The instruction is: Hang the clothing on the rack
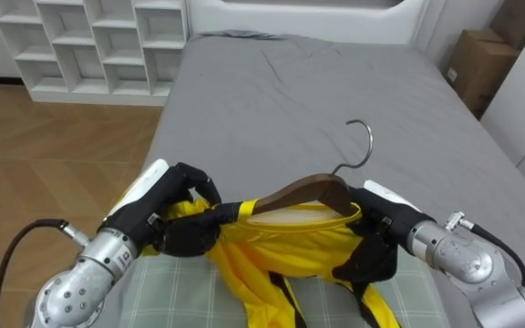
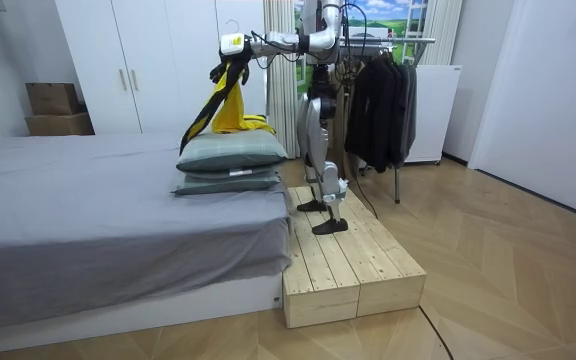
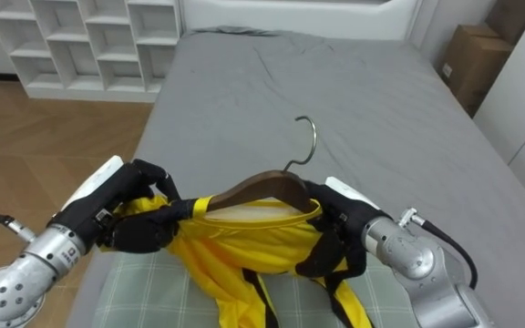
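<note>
Left eye view: yellow black-trimmed garment (image 1: pixel 281 255) bunched on wooden hanger (image 1: pixel 301 192).

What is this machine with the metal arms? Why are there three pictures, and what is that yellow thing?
It is a robot that stands on two legs, like a person. Two pictures come from the cameras in its head, looking down at its own arms. The third comes from a camera across the room. There the robot stands on a wooden platform beside a grey bed, with a clothes rack of dark clothes nearby. The yellow garment hangs on a hanger. The left hand grips the bunched cloth at one end, and the right hand is open at the other end, above a stack of pillows.
</note>
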Tool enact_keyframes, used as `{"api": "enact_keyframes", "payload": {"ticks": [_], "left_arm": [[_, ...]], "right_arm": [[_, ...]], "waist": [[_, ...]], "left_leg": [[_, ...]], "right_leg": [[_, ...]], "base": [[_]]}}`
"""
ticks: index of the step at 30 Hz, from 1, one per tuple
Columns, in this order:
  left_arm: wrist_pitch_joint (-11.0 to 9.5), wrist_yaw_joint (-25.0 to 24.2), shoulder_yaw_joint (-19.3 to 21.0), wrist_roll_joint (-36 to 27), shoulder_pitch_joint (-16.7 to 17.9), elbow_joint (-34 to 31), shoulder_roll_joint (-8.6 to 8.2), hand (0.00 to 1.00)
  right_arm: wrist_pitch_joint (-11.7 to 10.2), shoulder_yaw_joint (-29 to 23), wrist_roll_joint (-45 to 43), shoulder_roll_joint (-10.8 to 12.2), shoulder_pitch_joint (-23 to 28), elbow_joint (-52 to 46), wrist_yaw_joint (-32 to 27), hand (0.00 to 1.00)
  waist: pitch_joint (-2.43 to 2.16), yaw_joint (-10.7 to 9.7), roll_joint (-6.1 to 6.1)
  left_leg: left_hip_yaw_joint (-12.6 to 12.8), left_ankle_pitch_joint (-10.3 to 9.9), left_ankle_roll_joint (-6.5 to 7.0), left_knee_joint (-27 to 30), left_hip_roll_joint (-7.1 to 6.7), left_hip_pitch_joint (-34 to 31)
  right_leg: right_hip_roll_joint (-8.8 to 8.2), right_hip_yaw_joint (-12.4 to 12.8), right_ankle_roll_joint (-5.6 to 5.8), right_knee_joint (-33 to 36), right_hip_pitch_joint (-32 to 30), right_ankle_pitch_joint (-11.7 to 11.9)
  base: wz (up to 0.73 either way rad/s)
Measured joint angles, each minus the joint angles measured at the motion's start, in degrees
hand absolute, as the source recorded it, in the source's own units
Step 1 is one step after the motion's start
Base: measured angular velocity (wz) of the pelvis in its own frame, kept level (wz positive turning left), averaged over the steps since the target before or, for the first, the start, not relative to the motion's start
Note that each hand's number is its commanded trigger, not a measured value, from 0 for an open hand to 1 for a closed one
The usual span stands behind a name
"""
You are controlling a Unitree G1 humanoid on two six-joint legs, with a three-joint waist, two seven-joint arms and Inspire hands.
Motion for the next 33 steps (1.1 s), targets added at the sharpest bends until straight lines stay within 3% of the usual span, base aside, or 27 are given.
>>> {"api": "enact_keyframes", "payload": {"ticks": [11,17,33], "left_arm": [[-0.04,0.09,0.0,-0.01,0.0,0.0,0.03,1.0],[-0.03,0.09,0.01,0.03,0.0,0.01,0.29,1.0],[-0.03,0.07,0.01,0.09,0.01,0.22,0.18,1.0]], "right_arm": [[-0.17,0.01,-0.27,-0.03,0.01,0.1,-0.01,1.0],[-2.1,-0.02,-0.21,-0.08,0.01,1.91,0.27,1.0],[-2.14,-0.05,-0.04,-0.09,0.01,2.02,0.48,1.0]], "waist": [[-0.04,0.0,0.09],[-0.09,-0.09,0.26],[-0.27,-0.44,0.64]], "left_leg": [[-0.04,0.0,0.0,0.0,-0.04,0.0],[-0.1,0.0,0.0,0.19,-0.1,0.03],[-0.61,0.0,0.0,0.57,-0.05,0.02]], "right_leg": [[-0.05,-0.18,0.0,-0.03,0.06,0.0],[-0.02,-0.3,-0.01,-1.17,0.77,0.01],[-0.01,-0.56,-0.04,-0.97,1.0,0.03]], "base": [[0.0],[0.0],[0.0]]}}
